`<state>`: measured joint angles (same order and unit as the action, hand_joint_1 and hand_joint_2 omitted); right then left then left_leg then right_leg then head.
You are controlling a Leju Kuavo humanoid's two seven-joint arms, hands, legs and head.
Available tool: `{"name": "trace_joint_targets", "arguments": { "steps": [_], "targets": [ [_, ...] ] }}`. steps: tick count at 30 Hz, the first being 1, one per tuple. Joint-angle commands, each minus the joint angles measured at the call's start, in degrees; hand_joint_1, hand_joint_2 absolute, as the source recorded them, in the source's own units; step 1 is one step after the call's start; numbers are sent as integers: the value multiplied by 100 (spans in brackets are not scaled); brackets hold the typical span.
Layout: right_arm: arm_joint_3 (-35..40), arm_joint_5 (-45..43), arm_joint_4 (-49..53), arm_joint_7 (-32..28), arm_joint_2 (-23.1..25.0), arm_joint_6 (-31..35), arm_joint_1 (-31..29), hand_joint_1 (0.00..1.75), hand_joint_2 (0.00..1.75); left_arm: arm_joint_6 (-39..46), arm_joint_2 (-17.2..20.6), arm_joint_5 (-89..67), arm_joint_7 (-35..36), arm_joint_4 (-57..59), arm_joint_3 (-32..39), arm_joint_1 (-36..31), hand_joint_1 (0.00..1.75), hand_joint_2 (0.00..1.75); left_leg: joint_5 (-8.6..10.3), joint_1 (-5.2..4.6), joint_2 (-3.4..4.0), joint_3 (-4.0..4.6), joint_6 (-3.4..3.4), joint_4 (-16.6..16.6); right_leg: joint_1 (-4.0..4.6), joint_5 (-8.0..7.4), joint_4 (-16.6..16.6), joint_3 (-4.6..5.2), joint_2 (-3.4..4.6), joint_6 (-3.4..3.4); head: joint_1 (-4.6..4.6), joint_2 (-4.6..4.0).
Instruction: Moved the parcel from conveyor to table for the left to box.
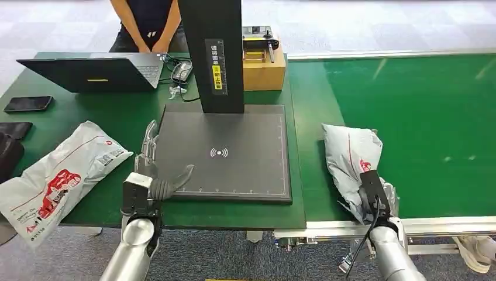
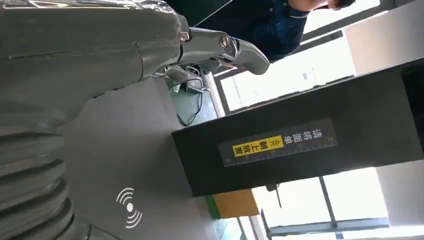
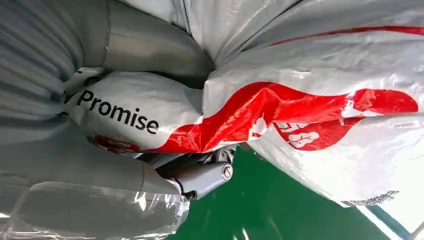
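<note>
Now the right hand (image 1: 374, 196) holds a white bag (image 1: 351, 155) on the green belt (image 1: 421, 117). Over the tabletop (image 1: 88, 111), the left hand (image 1: 153, 170) is open, holding nothing.

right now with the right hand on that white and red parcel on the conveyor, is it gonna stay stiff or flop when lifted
Probably floppy: the parcel is a wrinkled plastic mailer bulging around the right hand. The glossy film may be slippery. It looks soft-filled, so likely light and unlikely to roll.

parcel-sorting station; conveyor (image 1: 409, 117); scanning pad (image 1: 228, 152)
</note>
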<state>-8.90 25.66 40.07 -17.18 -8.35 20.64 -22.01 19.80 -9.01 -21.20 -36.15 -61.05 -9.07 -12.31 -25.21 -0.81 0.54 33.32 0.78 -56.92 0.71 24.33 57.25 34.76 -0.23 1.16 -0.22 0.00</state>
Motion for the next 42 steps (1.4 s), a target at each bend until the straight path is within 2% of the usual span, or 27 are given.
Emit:
{"name": "trace_joint_targets", "arguments": {
  "steps": [1, 3, 4, 5, 8, 12, 16, 19, 22, 26, 32, 35, 37, 42],
  "targets": [
    [385, 204, 2538, 54, 358, 397, 911, 159, 175, -17, 75, -68, 231, -477, -25, 267, 0, 175, -8, 1, 4, -10, -13, 5, -2, 8, -1, -6, 9, -8, 0, 0],
    [579, 297, 3163, 63, 427, 419, 1119, 159, 175, -7, 75, -81, 250, -551, -27, 359, 0, 175, -10, -1, 12, -6, -13, 4, -4, 7, 2, -1, 15, -7, 0, 0],
    [671, 356, 3388, 39, 452, 434, 1209, 164, 175, 5, 74, -89, 255, -571, -32, 403, 0, 175, -21, 1, 15, -32, -26, 10, -5, 18, -2, -23, 24, -14, 0, 0],
    [761, 405, 3603, 16, 482, 448, 1310, 162, 175, 24, 68, -90, 252, -599, -39, 466, 0, 175, -12, 1, 14, -5, -14, 2, -2, 8, 3, 2, 20, -6, 0, 0],
    [969, 540, 4148, -30, 520, 557, 1622, 162, 175, 59, 49, -107, 219, -690, -51, 606, 0, 175, -11, 1, 1, -10, -15, 7, -2, 13, 0, -4, 8, -6, 0, 0],
    [989, 557, 4164, -86, 480, 582, 1624, 164, 175, 50, 42, -111, 219, -705, -35, 592, 0, 175, -13, 3, -2, -14, -14, 8, 1, 16, -2, -10, 6, -10, 0, 0],
    [1303, 666, 4568, -286, 409, 681, 1725, 166, 175, 25, 26, -148, 210, -685, 40, 543, 0, 175, -9, 2, -2, -2, -8, 5, 1, 12, -1, -1, 3, -9, 0, 0],
    [1590, 929, 4657, -219, 391, 696, 1665, 164, 175, 23, 15, -180, 166, -600, 66, 493, 0, 175, -18, 5, -4, -26, -20, 10, 0, 20, -6, -26, 7, -22, 2, 0],
    [1825, 1119, 4425, -194, 325, 648, 1424, 169, 175, -7, 16, -172, 66, -468, 67, 387, 0, 175, -15, 3, 7, -19, -17, 9, -2, 15, -3, -14, 15, -15, 0, 0],
    [2131, 1564, 3727, 73, 255, 323, 809, 175, 175, -53, 41, -185, 51, -514, 110, 344, 0, 175, -7, 0, 15, -4, -8, 5, -2, 4, -1, 2, 20, -9, 0, 0],
    [2990, 1839, 1922, 124, 235, -16, -682, 173, 175, -48, 126, -77, -92, -322, 78, 193, 0, 175, -5, 3, 37, -19, -15, 10, -1, -6, -9, -7, 46, -12, 2, 0],
    [3319, 1859, 977, 138, 355, -93, -1367, 173, 175, -87, 82, -51, -105, -260, 17, 92, 0, 175, -1, 2, 33, -27, -17, 14, -2, -7, -11, -15, 43, -18, -2, 0],
    [3410, 1767, 410, -20, 520, -15, -1620, 171, 175, -51, 49, -83, -106, -194, -36, 36, 0, 175, 1, 1, 30, -10, -8, 7, -1, -7, -3, -2, 35, -9, -2, 0],
    [3624, 1416, -292, -343, 843, -4, -2054, 175, 175, 45, 69, -50, -130, -51, -90, -103, 0, 175, 4, 1, 10, -14, -6, 7, -1, -3, -4, -9, 12, -6, 0, 0]
  ]
}}
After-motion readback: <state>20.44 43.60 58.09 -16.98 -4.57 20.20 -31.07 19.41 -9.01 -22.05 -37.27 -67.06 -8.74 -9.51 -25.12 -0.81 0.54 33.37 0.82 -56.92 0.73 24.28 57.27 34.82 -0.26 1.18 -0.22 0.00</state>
